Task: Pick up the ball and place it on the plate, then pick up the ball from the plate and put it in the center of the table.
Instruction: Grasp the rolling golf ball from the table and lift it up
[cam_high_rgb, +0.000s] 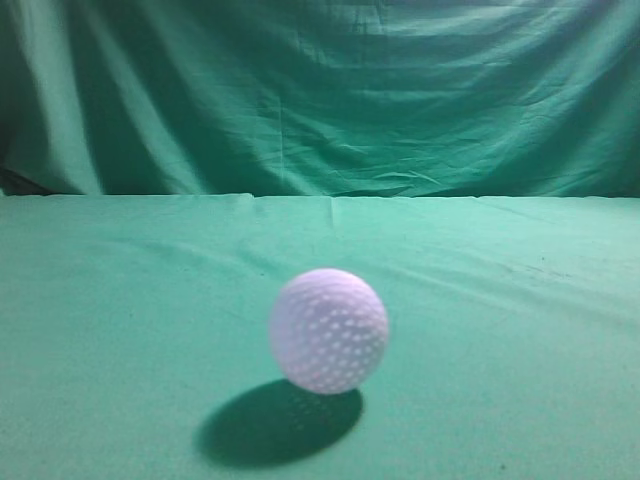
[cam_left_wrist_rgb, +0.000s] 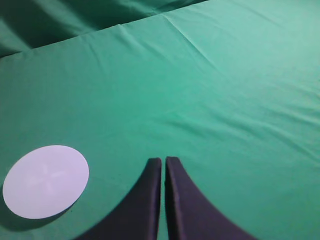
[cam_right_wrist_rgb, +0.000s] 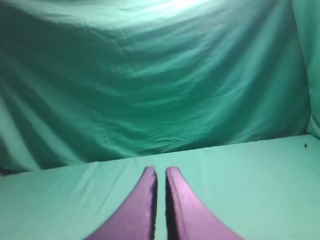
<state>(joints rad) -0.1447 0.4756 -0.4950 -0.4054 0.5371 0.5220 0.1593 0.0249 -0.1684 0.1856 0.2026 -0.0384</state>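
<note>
On my exterior feed the ball (cam_high_rgb: 328, 330) sits on the bench (cam_high_rgb: 520, 330), close to the camera and near the middle of the frame, white and dimpled, with a dark shadow pooled on the green cloth just below and to its left. No arm shows in this view. Behind the bench hangs the darker, folded backdrop (cam_high_rgb: 320, 90).

From my left wrist feed, the left gripper (cam_left_wrist_rgb: 163, 160) has its two dark fingers pressed together, only a hairline slit between the tips, and nothing is pinched between them. It hangs above bare green cloth. The plate (cam_left_wrist_rgb: 46, 181), a flat white disc, lies on the bench to the lower left of that gripper, apart from the fingers, and it carries nothing.

My right wrist feed shows the right gripper (cam_right_wrist_rgb: 161, 170) likewise closed, fingers nearly touching and gripping nothing, pointing across the bench toward the draped backdrop. The ball does not appear in either wrist feed, so I cannot tell how far it is from either gripper.
</note>
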